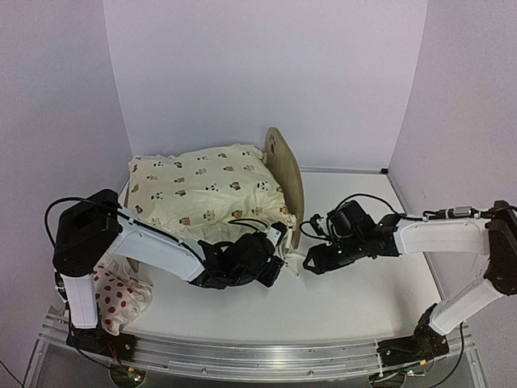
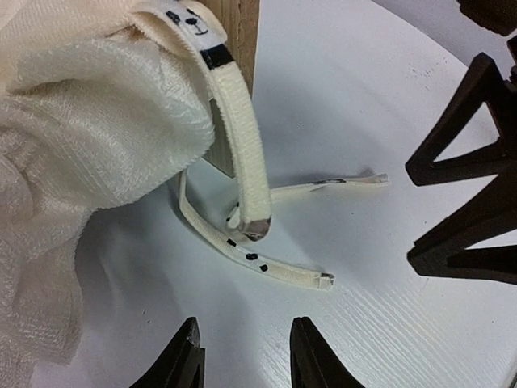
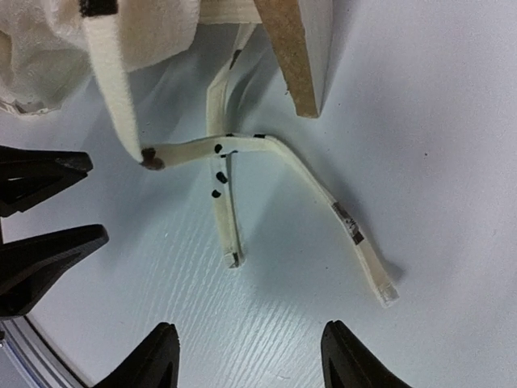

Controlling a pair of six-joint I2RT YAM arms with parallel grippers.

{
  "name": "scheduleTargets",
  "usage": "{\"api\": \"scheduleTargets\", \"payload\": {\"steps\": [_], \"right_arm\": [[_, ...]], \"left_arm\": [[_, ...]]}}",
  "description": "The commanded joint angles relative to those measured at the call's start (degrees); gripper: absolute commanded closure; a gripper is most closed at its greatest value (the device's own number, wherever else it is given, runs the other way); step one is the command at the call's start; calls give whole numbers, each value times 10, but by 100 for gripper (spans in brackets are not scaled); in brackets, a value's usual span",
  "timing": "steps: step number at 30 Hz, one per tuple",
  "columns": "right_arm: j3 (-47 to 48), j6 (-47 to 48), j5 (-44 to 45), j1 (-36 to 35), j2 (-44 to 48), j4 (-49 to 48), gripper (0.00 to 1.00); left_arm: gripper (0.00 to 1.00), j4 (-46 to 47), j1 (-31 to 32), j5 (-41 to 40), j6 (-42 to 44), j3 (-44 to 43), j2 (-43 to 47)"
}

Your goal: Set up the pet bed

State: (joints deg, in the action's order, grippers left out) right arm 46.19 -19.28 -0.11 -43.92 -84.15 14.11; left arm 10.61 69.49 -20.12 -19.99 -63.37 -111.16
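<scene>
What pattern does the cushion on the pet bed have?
The cushion is cream with small animal prints; clearest in the top external view.

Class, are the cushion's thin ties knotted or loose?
Loose: the ties cross by the bed post, ends apart, no knot visible.
</scene>
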Motion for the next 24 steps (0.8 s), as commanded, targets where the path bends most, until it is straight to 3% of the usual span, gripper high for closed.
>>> {"api": "scheduleTargets", "payload": {"steps": [1,6,11,15,20,22,24], "right_arm": [[9,17,83,-1,-42,-32,33],[39,50,140,2,-110,-34,31],[53,69,134,12,-159,-41,34],[59,82,126,13,-184,-42,53],[58,88,111,14,-180,-39,93],[60,85,84,14,-165,-24,100],[69,80,35,11,-148,2,100]], "left_arm": [[63,-22,1,1,-7,-14,51],[64,-44,1,0,-9,0,79],[67,-50,1,-5,-19,33,105],[70,-49,1,-9,-24,51,115],[72,-53,1,-12,-22,57,123],[73,-56,1,-13,-19,56,129],[73,-62,1,-14,-14,54,136]]}}
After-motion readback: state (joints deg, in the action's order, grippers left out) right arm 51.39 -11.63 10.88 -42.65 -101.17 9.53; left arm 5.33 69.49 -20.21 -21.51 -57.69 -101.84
